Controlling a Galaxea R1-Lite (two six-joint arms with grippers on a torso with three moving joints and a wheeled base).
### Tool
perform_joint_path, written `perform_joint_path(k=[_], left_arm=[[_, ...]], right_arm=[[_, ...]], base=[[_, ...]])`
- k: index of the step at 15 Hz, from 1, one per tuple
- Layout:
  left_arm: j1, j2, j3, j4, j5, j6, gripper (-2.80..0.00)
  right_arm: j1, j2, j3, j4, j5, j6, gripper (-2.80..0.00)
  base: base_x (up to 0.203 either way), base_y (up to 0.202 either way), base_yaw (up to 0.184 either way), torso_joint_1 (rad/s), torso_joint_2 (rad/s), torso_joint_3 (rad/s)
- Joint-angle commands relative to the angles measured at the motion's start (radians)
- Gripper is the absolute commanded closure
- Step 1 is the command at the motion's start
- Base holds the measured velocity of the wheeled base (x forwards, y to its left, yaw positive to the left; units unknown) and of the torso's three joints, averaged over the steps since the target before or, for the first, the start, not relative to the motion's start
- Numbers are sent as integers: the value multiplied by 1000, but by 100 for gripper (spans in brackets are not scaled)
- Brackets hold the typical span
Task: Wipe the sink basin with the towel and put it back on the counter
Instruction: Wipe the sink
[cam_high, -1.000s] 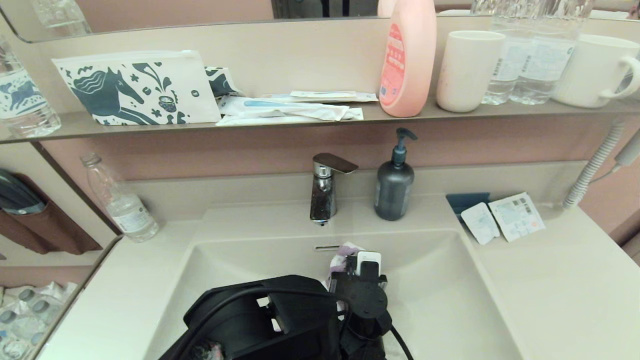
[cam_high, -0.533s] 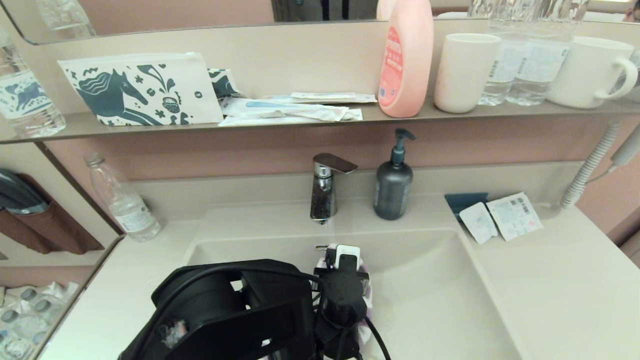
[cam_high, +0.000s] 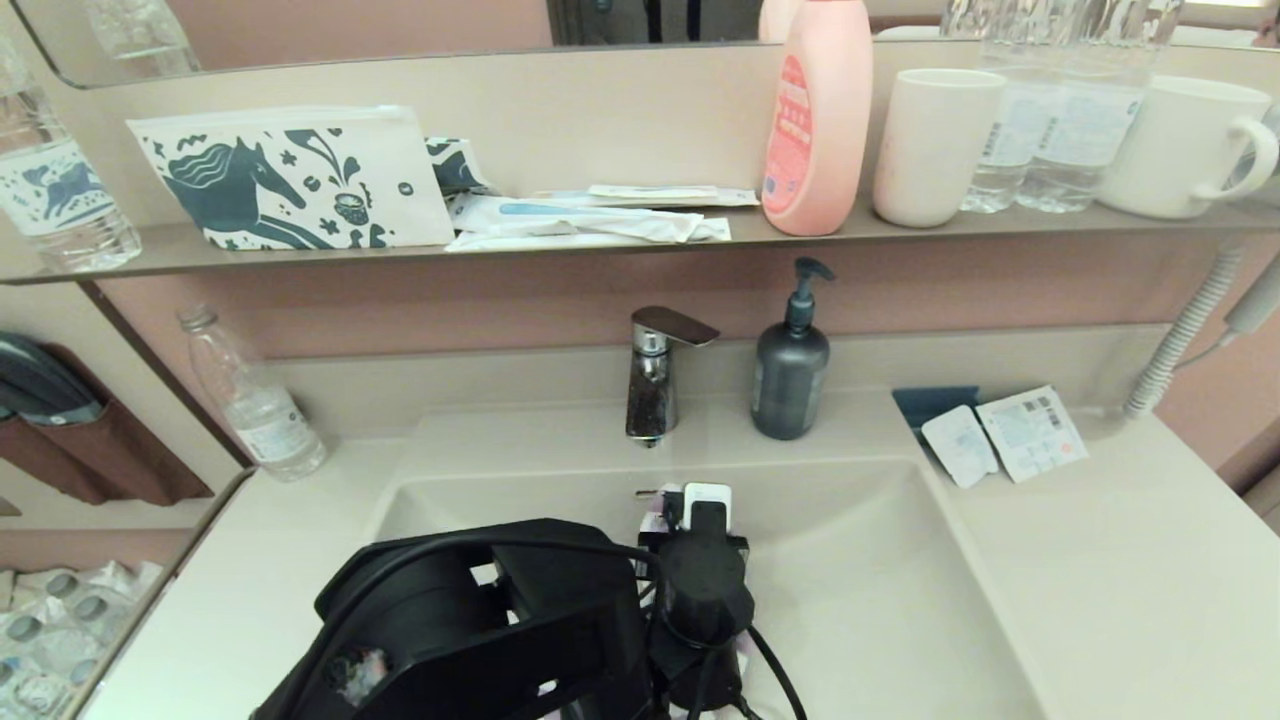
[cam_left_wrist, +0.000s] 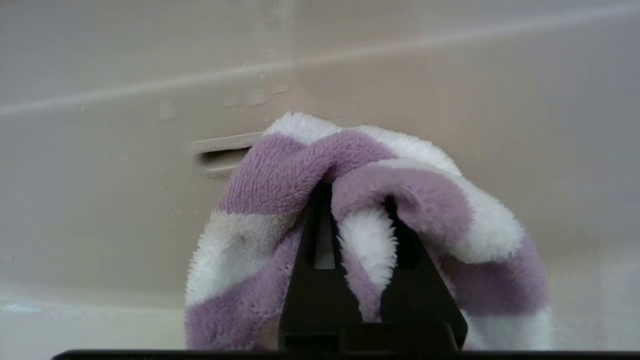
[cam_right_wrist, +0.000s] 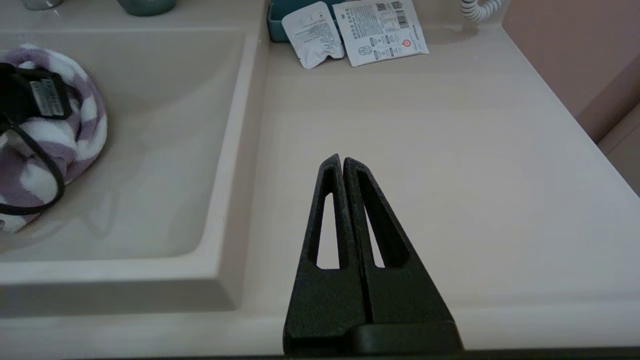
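lilac-white striped towel (cam_left_wrist: 280, 165) bunched in left hand (cam_left_wrist: 357, 197)

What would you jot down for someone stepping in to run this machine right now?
Left tool: shut on the towel, down in the sink basin against its back wall by the overflow slot.
Right tool: shut, holding nothing, parked over the counter to the right of the basin.
Done: towel picked up and wiping under way.
Left: finish wiping, then lift the towel out and lay it on the counter. How much of the basin has been wiped cannot be told.
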Motion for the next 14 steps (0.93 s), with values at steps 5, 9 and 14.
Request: perform_joint_path(k=[5, 9, 14], left_arm=[[-94, 27, -250, 161, 25, 1, 0], [-135, 28, -254, 185, 63, -1, 0], [-203, 13, -244, 230, 87, -13, 0]], right_arm=[[0, 1, -1, 0, 0, -1, 0], [0, 1, 1, 0, 0, -1, 0], [0, 1, -1, 0, 0, -1, 0]], base=[[0, 0, 0, 0, 0, 0], [0, 0, 0, 0, 0, 0], [0, 0, 0, 0, 0, 0]])
